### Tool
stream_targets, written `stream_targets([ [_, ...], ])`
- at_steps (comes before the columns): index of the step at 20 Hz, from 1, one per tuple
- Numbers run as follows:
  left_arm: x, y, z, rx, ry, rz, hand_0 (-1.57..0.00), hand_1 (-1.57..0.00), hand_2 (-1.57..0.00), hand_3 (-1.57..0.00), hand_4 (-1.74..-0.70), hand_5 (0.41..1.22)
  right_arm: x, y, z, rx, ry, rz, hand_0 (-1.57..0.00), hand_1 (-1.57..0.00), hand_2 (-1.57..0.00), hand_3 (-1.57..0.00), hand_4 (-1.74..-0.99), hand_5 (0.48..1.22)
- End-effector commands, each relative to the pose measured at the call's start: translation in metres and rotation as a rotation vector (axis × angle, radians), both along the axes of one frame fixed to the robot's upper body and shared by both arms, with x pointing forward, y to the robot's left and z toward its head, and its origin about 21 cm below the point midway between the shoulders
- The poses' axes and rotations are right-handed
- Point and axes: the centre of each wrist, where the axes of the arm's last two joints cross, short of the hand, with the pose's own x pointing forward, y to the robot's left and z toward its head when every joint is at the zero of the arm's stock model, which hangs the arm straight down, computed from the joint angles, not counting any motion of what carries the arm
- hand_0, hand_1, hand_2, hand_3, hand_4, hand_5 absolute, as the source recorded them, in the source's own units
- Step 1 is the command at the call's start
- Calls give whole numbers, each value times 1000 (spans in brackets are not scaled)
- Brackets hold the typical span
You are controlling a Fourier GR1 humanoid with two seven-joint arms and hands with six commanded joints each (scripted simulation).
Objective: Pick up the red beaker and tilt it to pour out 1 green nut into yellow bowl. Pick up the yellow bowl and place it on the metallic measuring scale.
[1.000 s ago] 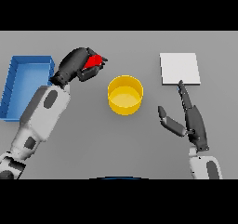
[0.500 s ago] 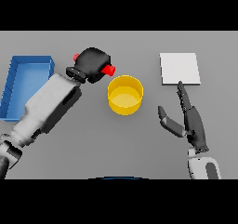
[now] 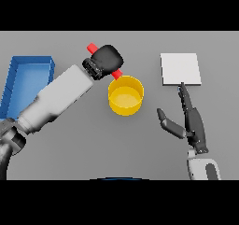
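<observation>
Pour step: left hand (image 3: pixel 107 58) clenched round red beaker (image 3: pixel 92 47), tilted over yellow bowl (image 3: pixel 125 95) rim at bowl's 11 o'clock. No nut visible in bowl yet. Right hand (image 3: pixel 192 121) released, idle at 3 o'clock. Next: tip further, then bowl to scale (image 3: pixel 180 69) at 2 o'clock

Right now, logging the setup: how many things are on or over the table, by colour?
Red: 1, the red beaker held in the left hand
Yellow: 1, the yellow bowl
Blue: 1, the blue bin
Metallic: 1, the scale
Total: 4
</observation>
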Motion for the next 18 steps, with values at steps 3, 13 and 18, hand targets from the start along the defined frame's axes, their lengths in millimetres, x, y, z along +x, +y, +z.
stream_targets([
  [3,0,-10,5,117,-43,-69,-1571,-1571,-1571,-1525,-1733,1220,3,3,2,-6,-8,-16,1,1,1,1,-1193,578],
  [13,-2,-28,3,424,-205,-266,-1571,-1571,-1571,-1566,-1734,1221,5,-2,2,-18,-15,-15,1,1,1,1,-1132,573],
  [18,-2,-39,13,545,-294,-326,-1571,-1571,-1571,-1569,-1733,1221,-1,0,-1,-7,-31,-8,1,1,1,1,-1130,577],
])
